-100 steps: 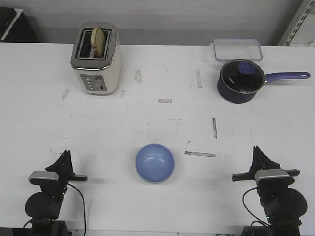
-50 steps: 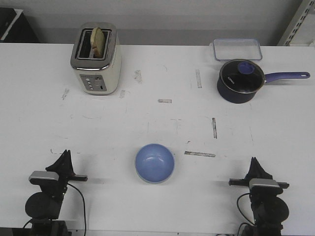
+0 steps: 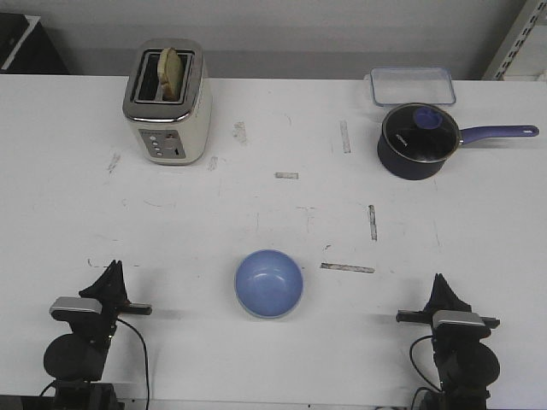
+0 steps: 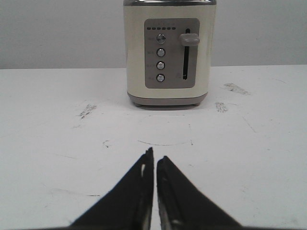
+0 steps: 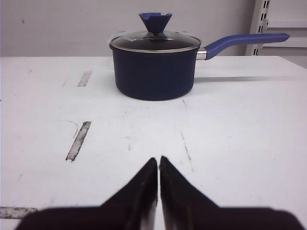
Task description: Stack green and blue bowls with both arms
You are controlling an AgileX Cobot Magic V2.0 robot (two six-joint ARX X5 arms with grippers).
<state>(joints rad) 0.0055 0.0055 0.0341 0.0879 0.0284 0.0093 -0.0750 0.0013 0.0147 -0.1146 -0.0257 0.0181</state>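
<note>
The periwinkle blue bowl sits upright on the white table near the front edge, midway between the arms. A thin pale edge shows round its rim. No mint green bowl shows on its own in any view. My left gripper rests low at the front left, shut and empty, well left of the bowl; the left wrist view shows its tips together. My right gripper rests low at the front right, shut and empty; the right wrist view shows its tips together.
A cream toaster with a bread slice stands at the back left, ahead of the left gripper. A dark navy saucepan with lid and long handle stands at the back right. A clear lidded box lies behind it.
The right arm has drawn back and down toward the table's front edge, then settled. The left arm and the blue bowl have not moved.
</note>
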